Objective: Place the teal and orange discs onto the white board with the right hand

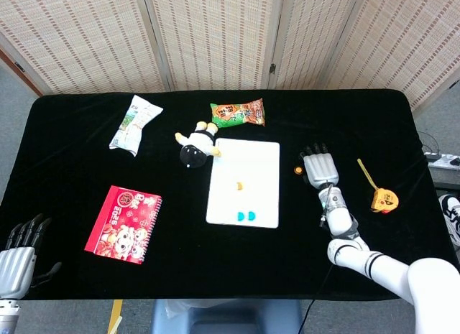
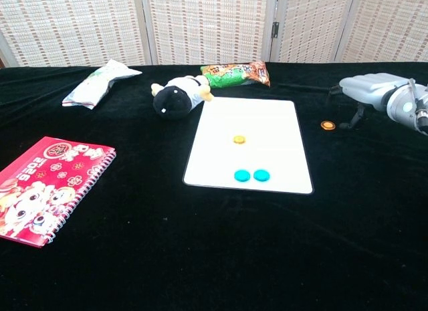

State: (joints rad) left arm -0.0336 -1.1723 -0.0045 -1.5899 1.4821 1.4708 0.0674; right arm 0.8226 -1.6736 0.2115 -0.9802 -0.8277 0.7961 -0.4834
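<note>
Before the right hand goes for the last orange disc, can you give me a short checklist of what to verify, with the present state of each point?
1. Orange disc off the board, on the black cloth: ok, it lies in the open, nothing on it.
2. Right hand free: ok, its fingers are apart and hold nothing.
3. Hand near the disc: ok, it is just to the disc's right; contact cannot tell.
4. White board has free room: ok, only two teal discs and one orange disc lie on it.
5. Path to the board: ok, bare cloth between them.
6. Left hand away: ok, at the table's near left corner.
</note>
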